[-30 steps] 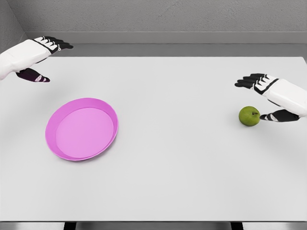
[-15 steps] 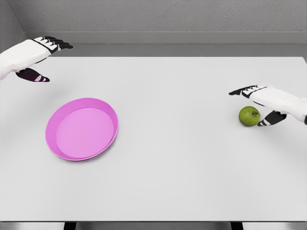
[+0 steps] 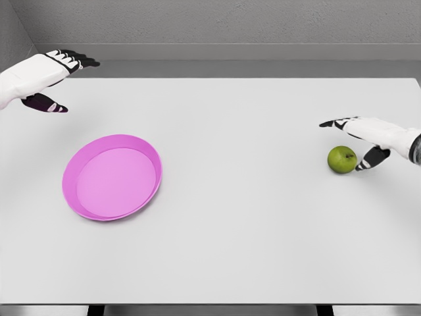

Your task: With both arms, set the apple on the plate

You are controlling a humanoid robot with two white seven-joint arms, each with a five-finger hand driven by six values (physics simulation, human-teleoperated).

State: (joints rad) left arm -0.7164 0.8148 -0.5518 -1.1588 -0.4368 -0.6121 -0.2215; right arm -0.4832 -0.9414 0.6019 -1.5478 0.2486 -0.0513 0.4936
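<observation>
Broad white table [image 3: 250, 217] filling most of the frame, its near edge along the bottom, dark table legs [image 3: 96, 309] just visible below — grey textured wall [image 3: 230, 20] across the top, pale baseboard strip [image 3: 263, 52] beneath it, wall corner at upper left, soft even light.

One apple [image 3: 342, 159], one plate [image 3: 112, 177], one table [image 3: 250, 217], two hands

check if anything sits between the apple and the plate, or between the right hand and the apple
Nothing visible does. The table between the apple and the plate is bare. The right hand is open right beside the apple, fingers above it and thumb at its right side, with nothing between.
</observation>
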